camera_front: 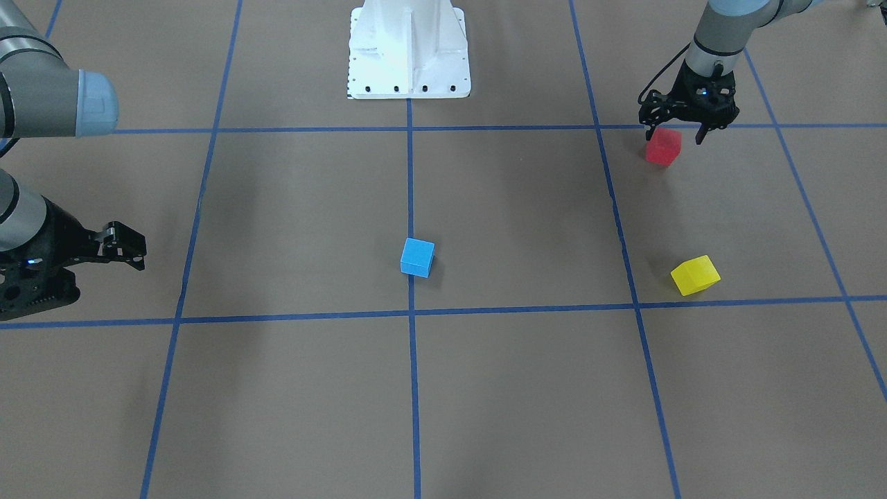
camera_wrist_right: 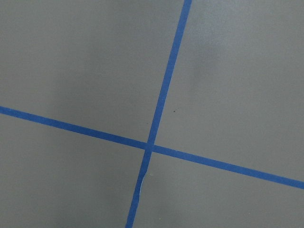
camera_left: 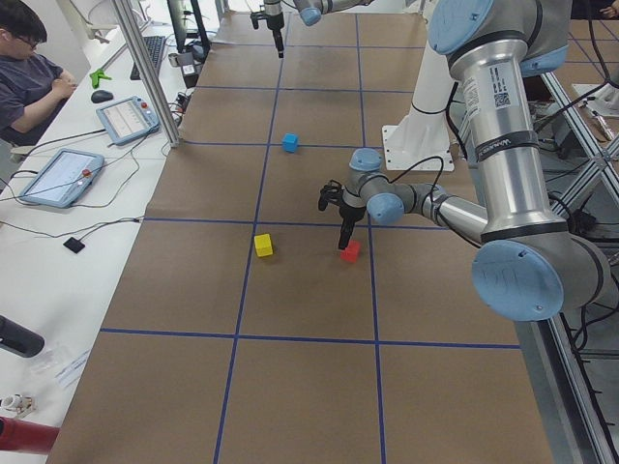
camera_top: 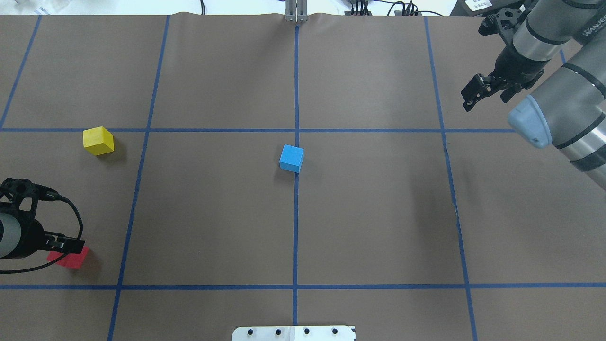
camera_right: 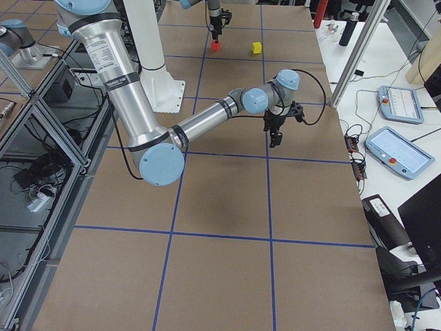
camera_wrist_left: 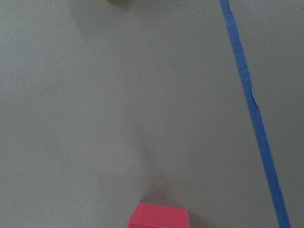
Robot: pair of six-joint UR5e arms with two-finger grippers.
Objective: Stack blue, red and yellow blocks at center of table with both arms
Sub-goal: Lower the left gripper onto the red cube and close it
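L gripper spread wide over red block. R gripper: spread wide. Lettering on R arm illegible. Blue block mid-table.

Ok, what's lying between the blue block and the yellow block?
Only bare table, crossed by one blue tape line, lies between the blue block and the yellow block; the overhead view shows it.

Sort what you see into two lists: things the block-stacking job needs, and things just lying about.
Job: blue block, red block, yellow block, table, left gripper, right gripper.
Lying about: white pedestal, tablets, computer mouse.
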